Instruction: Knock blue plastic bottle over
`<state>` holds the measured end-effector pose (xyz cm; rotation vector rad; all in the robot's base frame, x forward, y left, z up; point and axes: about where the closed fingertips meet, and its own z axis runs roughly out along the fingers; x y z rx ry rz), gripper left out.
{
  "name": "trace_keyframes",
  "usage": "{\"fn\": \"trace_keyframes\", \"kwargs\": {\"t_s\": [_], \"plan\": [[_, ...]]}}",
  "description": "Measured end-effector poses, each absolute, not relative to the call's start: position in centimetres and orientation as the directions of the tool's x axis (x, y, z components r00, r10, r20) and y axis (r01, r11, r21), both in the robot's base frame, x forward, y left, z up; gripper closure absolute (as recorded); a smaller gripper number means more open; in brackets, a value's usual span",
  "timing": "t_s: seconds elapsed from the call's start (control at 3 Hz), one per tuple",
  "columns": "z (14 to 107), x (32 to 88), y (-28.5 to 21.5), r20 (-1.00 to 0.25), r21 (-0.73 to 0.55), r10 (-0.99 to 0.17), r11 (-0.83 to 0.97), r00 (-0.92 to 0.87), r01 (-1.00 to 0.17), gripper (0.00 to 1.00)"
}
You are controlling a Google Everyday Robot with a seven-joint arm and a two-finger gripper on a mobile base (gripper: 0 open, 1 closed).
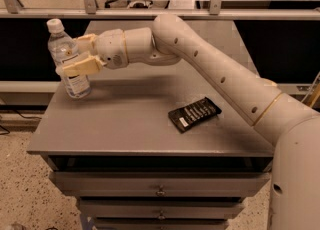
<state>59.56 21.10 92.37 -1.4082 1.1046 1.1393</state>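
Observation:
The blue plastic bottle (67, 59) is a small clear bottle with a white cap and a white label. It stands near the middle of the grey table's left edge and leans a little to the left. My gripper (75, 54) is right against the bottle's right side, about halfway up. Its cream fingers (82, 66) are spread, one in front of the bottle's label and one behind. The white arm reaches in from the lower right across the table.
A flat black packet (194, 114) lies on the table right of centre. The table's left edge is just beyond the bottle. Drawers with small handles (160, 191) sit below the top. A glass railing runs behind the table.

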Motion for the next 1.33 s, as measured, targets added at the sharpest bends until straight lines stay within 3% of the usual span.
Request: {"fn": "trace_keyframes", "kwargs": {"t_s": [0.67,1.0,1.33], "plan": [[92.4,59.3,21.6,-0.987,-0.14,-0.067,-0.12,0.149,-0.983,0.88],[93.6,59.2,21.2,-0.985,-0.138,-0.091,-0.08,0.145,-0.987,1.0],[97.0,58.8,21.4,-0.96,-0.186,-0.204,-0.055,0.193,-0.981,1.0]]}}
